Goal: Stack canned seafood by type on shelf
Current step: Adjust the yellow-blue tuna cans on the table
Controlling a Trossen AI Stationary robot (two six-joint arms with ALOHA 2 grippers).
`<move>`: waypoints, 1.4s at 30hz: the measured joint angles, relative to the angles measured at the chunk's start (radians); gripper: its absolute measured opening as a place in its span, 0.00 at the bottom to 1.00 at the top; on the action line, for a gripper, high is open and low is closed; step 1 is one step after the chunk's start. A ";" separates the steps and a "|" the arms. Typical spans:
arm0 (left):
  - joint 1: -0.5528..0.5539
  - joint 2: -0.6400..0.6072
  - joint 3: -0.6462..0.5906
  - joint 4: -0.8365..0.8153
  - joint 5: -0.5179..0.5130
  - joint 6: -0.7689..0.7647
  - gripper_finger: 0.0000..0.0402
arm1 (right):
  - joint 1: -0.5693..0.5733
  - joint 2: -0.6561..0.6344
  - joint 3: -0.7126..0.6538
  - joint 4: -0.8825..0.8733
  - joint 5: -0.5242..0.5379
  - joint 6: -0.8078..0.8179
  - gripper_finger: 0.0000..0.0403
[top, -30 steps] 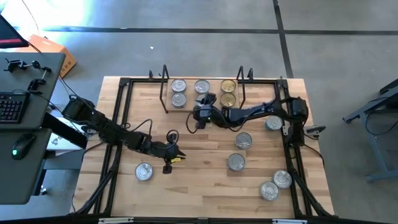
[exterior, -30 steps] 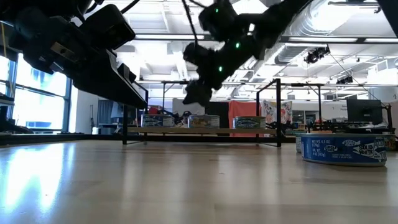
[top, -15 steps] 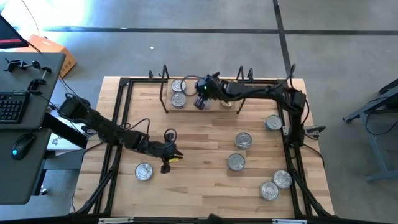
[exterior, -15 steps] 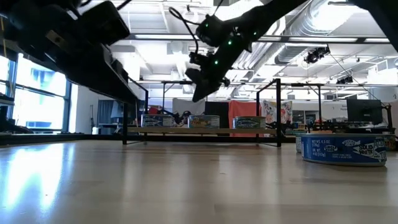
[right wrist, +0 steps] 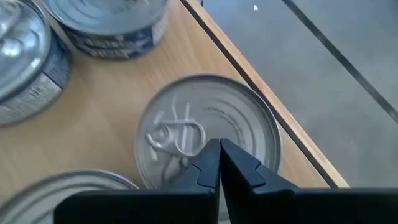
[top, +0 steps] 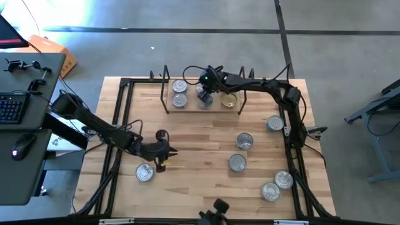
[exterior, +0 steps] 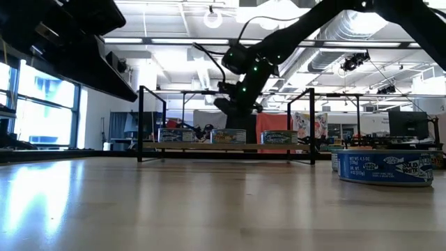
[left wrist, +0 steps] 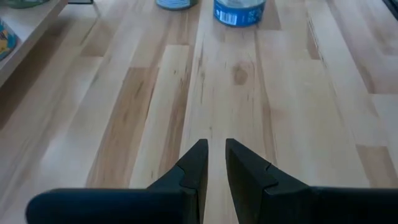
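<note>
The shelf stands at the table's far edge and carries several tins: silver-lidded ones and a gold-topped one. My right gripper is shut and points down over the middle tin of the shelf's far row. In the low view it hangs a little above the tins' tops. My left gripper hovers over the table's near left part with only a narrow slit between its fingers and nothing in it. One tin stands near it.
Loose tins stand on the table's right half. Black wire uprights close the shelf's ends. A black frame runs around the table. Bare wood lies between both arms.
My right gripper has travelled farther toward the table's far edge and now hangs over the shelf's middle tins. My left gripper has drifted a little toward the table's left edge.
</note>
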 joint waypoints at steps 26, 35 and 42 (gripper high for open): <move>-0.039 -0.013 0.000 -0.069 -0.067 -0.078 0.12 | 0.171 -0.066 -0.010 -0.068 -0.064 -0.051 0.00; -0.161 -0.130 0.000 -0.274 -0.414 -0.267 0.12 | 0.227 -0.064 -0.108 -0.063 0.085 0.050 0.00; -0.196 -0.256 0.000 -0.252 -0.565 -0.179 0.11 | 0.192 -0.064 -0.084 -0.009 -0.054 0.044 0.00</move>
